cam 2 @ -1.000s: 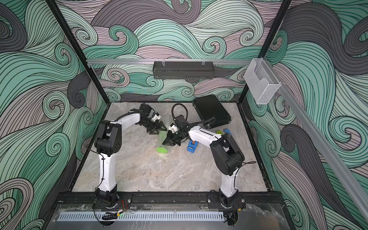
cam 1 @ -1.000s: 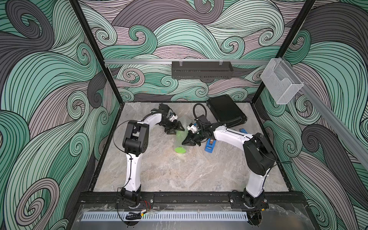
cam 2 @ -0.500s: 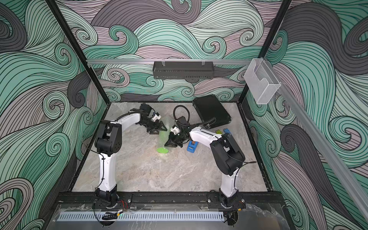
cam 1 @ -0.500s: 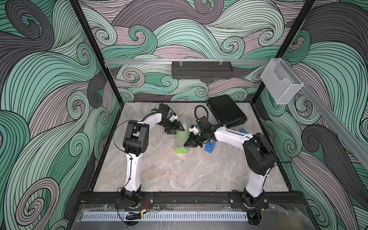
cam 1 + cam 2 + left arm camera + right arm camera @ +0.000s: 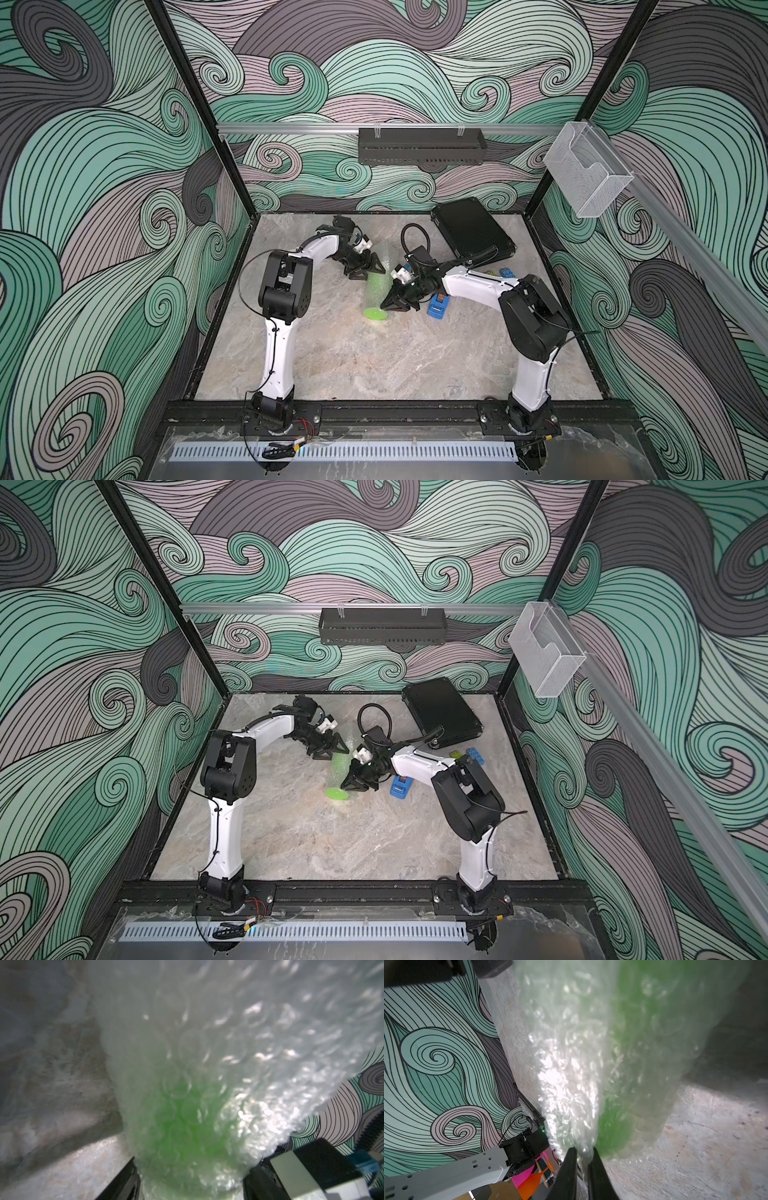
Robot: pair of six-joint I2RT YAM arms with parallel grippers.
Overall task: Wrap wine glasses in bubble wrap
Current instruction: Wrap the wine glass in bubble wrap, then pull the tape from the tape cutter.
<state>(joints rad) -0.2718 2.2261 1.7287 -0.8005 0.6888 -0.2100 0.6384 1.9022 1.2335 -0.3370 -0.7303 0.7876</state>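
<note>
Though the bubble wrap (image 5: 377, 286) already rolls around the lime-green goblet (image 5: 375, 313), which lies mid-bench (image 5: 374, 374) toward the back edge, the foot pokes out bare and sealing looks still to do. The left gripper (image 5: 371, 271) spans the wrapped cup wide, seemingly holding it. The right gripper (image 5: 387, 307), shut a second ago, now stands a slit apart over a wrap fold, grip uncertain, and sits nearer the foot.
</note>
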